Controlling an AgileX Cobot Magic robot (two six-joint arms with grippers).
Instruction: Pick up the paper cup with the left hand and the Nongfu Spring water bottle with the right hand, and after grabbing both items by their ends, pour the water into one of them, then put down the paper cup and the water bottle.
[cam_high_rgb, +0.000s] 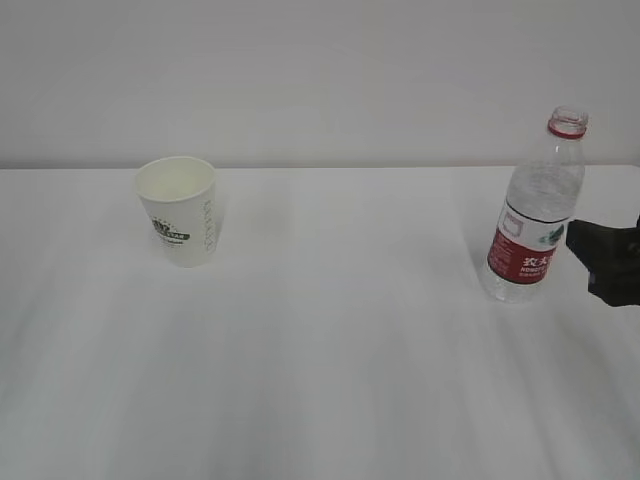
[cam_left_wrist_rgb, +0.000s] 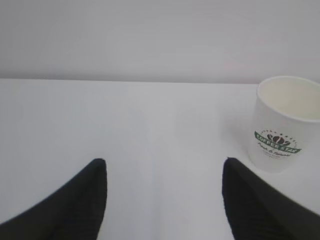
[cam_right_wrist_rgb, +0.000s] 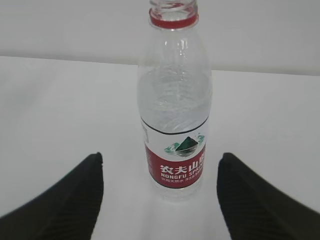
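Cup first: paper cup (cam_high_rgb: 180, 209) stands upright far left on the tabletop (cam_high_rgb: 340, 330), empty as far as I can see. My left hand (cam_left_wrist_rgb: 165, 200) has jaws spread wide, holding nothing; cup sits off to its right, beyond the right finger, not between them. Thin wall, likely light and crushable, so grip low on the body, gently. Nongfu Spring water bottle (cam_high_rgb: 533, 215) stands upright far right, cap off, part full. My right hand (cam_right_wrist_rgb: 160, 197) has jaws wide, empty, bottle centred just ahead. Probably bottom-heavy, slick plastic, squeezable; take it at the label band.
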